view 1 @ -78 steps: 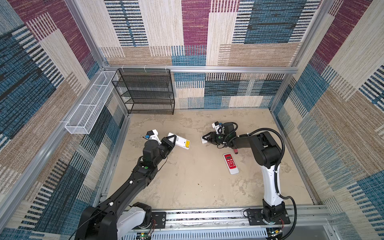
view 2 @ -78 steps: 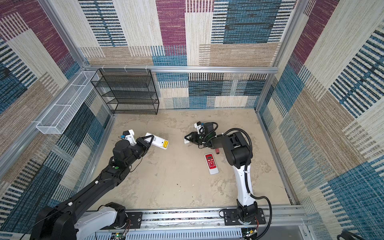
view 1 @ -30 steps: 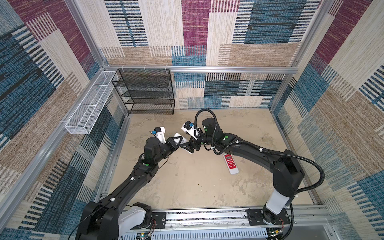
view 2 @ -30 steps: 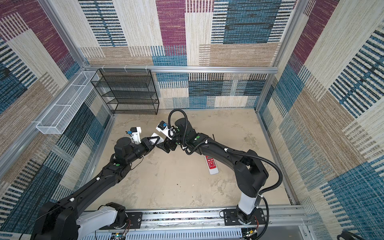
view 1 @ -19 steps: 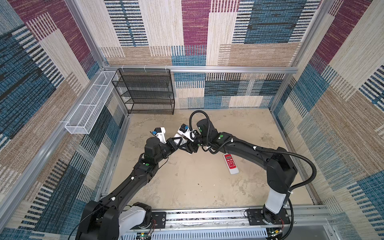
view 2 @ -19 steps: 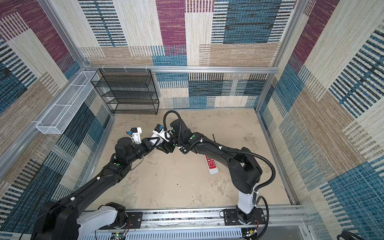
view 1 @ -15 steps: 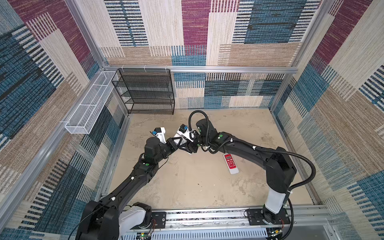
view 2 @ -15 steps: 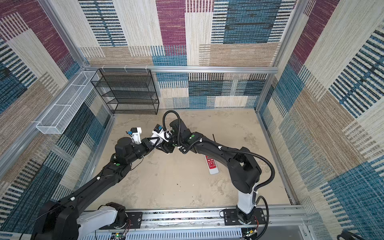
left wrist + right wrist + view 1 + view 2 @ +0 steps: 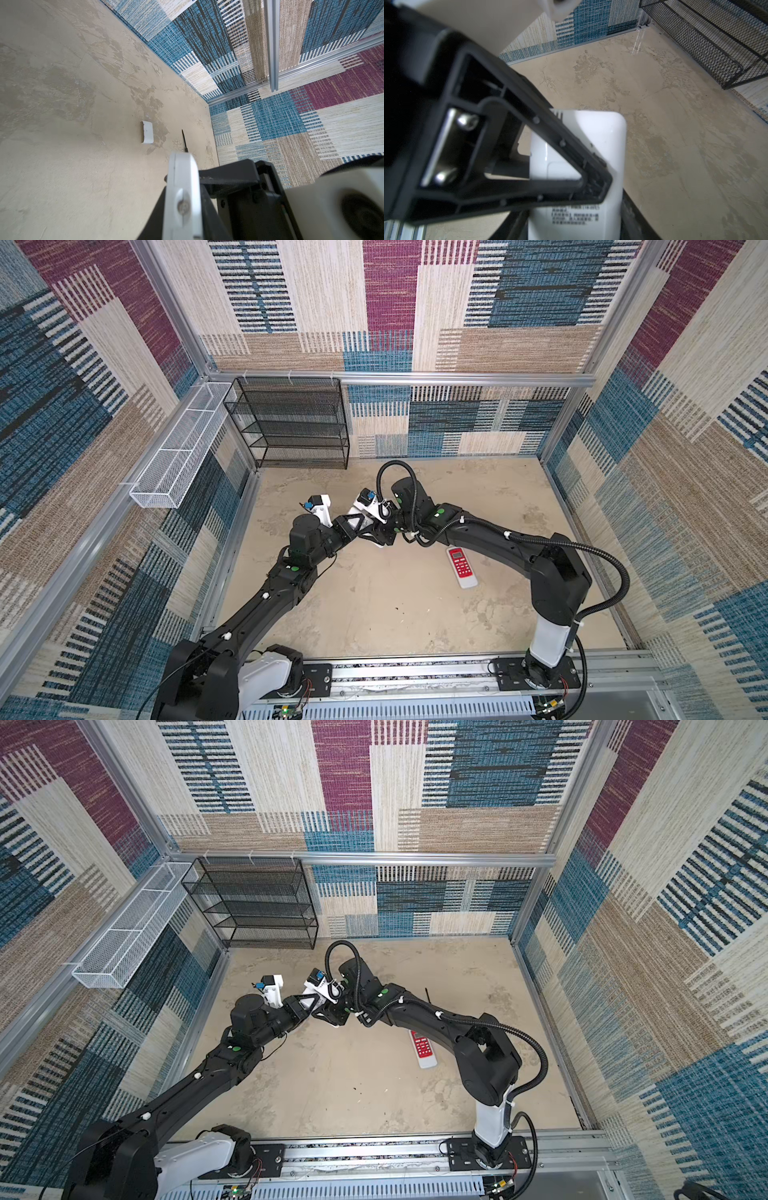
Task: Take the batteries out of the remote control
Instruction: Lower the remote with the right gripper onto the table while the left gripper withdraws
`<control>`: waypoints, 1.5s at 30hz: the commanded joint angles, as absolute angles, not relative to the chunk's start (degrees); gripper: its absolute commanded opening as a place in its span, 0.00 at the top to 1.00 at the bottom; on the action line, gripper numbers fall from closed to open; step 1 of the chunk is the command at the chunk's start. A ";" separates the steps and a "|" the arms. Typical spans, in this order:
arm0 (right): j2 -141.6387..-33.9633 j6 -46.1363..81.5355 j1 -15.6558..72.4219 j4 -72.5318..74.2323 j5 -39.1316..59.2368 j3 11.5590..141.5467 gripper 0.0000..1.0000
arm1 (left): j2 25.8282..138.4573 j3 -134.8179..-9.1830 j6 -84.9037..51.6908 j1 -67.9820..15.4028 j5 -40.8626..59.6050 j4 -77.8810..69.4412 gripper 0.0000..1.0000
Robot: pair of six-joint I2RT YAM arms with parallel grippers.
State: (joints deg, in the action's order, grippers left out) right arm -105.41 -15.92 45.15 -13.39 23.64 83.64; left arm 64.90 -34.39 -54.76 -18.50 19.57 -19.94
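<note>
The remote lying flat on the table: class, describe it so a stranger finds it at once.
In a top view, find the right arm over the beige table. Beside its forearm lies a remote, red-faced unlike the plain white remote held aloft.

The beige, mottled surface [image 9: 395, 614] carries a red-and-white remote control [image 9: 462, 568] lying flat, keys up, right of centre. A black wire-mesh rack [image 9: 291, 427] stands at the back-left corner. A small white cover [image 9: 147, 132] lies near a thin black shaft [image 9: 184, 141], apart from it.
</note>
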 commanded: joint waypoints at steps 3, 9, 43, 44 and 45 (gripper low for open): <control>-105.65 -17.70 45.18 -12.57 22.43 82.56 0.62 | 65.04 -35.51 -52.70 -18.45 18.81 -17.39 0.31; -106.24 -20.47 45.09 -13.39 18.90 80.42 0.61 | 62.94 -37.79 -51.78 -17.18 14.02 -5.79 0.17; -121.39 -26.45 45.09 -22.40 6.94 82.53 0.34 | 60.21 -37.35 -52.16 -11.34 12.65 3.78 0.19; -121.27 -26.46 45.09 -22.39 6.71 82.45 0.32 | 60.19 -37.35 -52.13 -11.25 12.74 3.67 0.19; -121.21 -26.39 45.08 -22.49 6.68 82.27 0.31 | 60.12 -37.35 -52.20 -11.25 12.74 3.70 0.19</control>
State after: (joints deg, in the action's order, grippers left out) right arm -121.05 -25.47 45.01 -19.31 8.84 82.50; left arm 60.10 -37.39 -51.48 -11.38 12.38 5.10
